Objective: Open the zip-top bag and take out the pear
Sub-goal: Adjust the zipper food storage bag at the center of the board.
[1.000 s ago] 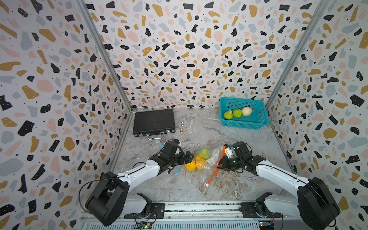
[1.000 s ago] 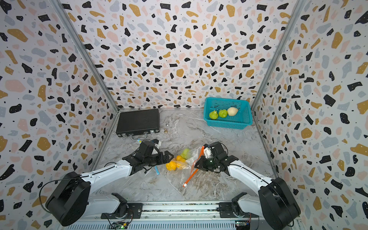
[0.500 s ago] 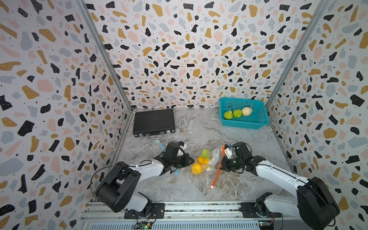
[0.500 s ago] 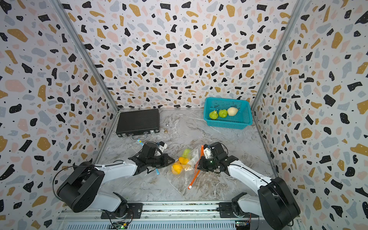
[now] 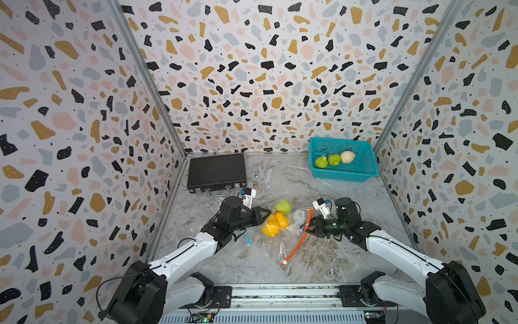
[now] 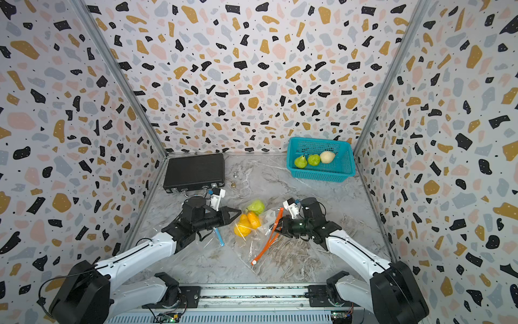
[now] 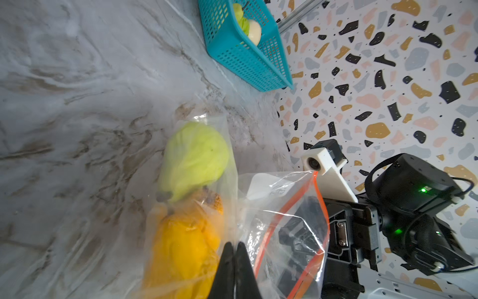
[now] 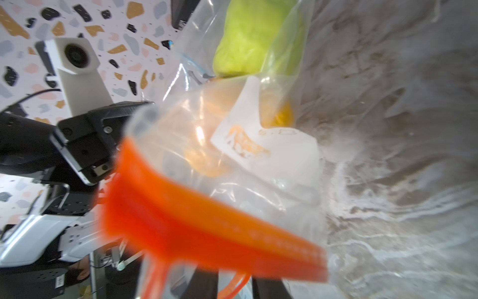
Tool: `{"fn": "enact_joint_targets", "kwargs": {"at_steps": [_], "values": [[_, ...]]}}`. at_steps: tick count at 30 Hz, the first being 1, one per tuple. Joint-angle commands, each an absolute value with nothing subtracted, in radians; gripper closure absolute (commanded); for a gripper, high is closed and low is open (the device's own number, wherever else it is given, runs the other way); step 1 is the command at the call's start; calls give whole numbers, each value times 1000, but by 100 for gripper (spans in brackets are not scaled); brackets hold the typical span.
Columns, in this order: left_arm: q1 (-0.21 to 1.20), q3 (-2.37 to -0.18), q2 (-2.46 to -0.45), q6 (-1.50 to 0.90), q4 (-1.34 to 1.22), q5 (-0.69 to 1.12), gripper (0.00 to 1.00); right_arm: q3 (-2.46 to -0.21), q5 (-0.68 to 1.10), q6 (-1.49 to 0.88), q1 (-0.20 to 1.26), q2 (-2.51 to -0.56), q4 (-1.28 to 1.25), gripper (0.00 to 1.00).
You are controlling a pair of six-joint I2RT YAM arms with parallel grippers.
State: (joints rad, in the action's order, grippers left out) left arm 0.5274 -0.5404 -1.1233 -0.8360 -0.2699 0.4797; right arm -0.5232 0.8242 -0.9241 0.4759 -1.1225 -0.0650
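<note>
Two grippers at zip-top bag (image 5: pixel 280 251). We see left gripper (image 5: pixel 267 216) pinched shut on bag film; orange fruits (image 5: pixel 273 224) just beside tips, pear (image 5: pixel 283 206) beyond them, inside bag. Opposite, right gripper (image 5: pixel 307 230) at orange zip (image 5: pixel 297 246); we cannot tell its grip.

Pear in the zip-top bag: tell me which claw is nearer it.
Left. The left claw, shut, sits against the bag beside the pear; the right claw is farther off, at the orange zip strip.
</note>
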Motion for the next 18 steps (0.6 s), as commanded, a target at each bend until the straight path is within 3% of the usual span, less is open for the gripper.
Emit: {"fn": "enact_joint_targets", "kwargs": {"at_steps": [1, 4, 7, 18], "values": [[540, -516, -1110, -867, -343, 458, 100, -486, 898, -1055, 477, -1132, -225, 75], [545, -470, -1138, -912, -398, 452, 100, -462, 893, -1062, 479, -1195, -244, 79], [545, -434, -1145, -919, -412, 438, 100, -388, 899, -1170, 483, -1253, -455, 80], [561, -309, -1113, -973, -451, 387, 100, -298, 752, -1367, 561, -1434, -814, 72]]}}
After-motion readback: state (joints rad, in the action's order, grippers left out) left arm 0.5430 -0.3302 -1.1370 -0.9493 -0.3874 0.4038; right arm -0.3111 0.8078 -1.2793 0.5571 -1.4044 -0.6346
